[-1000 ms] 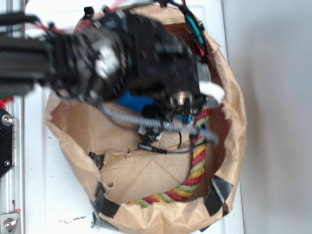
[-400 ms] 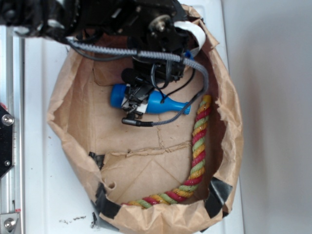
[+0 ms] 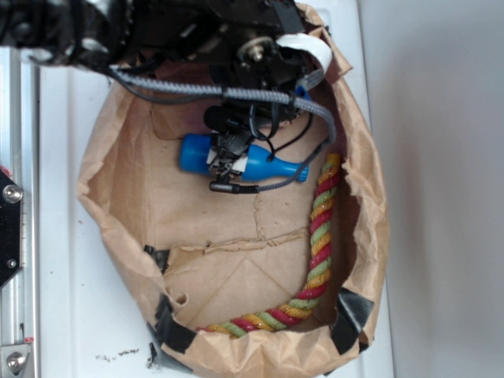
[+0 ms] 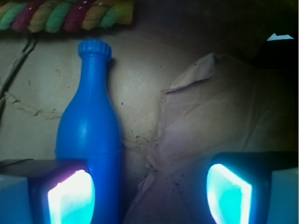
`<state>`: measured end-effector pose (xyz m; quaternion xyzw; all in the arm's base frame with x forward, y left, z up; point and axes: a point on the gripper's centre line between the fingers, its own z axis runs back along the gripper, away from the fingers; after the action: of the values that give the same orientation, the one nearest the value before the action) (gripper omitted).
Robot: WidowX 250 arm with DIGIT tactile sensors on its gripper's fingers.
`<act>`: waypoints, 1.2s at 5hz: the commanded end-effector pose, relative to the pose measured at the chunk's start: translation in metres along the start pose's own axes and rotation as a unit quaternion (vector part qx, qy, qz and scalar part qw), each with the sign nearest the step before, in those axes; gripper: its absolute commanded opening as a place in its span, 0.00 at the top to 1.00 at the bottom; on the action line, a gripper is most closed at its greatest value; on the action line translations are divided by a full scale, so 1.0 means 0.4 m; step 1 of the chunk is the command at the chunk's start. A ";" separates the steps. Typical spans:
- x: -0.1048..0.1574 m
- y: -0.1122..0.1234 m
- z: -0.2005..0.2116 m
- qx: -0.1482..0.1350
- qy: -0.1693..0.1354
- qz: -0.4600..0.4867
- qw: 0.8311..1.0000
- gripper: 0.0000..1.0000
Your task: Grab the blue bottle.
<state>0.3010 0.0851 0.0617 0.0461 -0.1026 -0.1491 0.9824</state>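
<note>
Bag (image 3: 118, 205): brown paper, rim rolled down into a shallow open bowl, so the arm can reach in from above. Floor (image 4: 196, 116) is creased paper, flaps overlapping.

Arm (image 3: 71, 31): enters from the upper left and hangs over the bag's upper half, with cables looped below it.

Rope (image 3: 319, 244): red-yellow-green twist, curving along the right and bottom wall. Its end lies just past the bottle's cap (image 4: 95, 48). Not the target.

Bottle (image 3: 268, 165): blue, lying on its side on the bag floor, cap towards the rope, base to the left. Partly hidden under the arm in the exterior view.

Gripper (image 4: 149, 193): jaws spread wide. The left pad (image 4: 70, 198) sits just beside the bottle's (image 4: 88, 135) lower body, possibly touching; the right pad (image 4: 229, 193) is well apart, over bare paper.

Judgement: the bottle is off-centre in the gap. Closing now would push it sideways before pinching.
</note>
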 end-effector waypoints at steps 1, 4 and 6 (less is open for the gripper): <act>0.009 -0.028 0.027 -0.014 -0.004 -0.026 1.000 0.00; -0.005 -0.038 0.072 -0.038 -0.008 -0.030 0.999 0.00; 0.010 -0.071 0.027 -0.013 0.013 -0.034 0.999 0.00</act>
<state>0.2889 0.0596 0.0620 0.0317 -0.0723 -0.1821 0.9801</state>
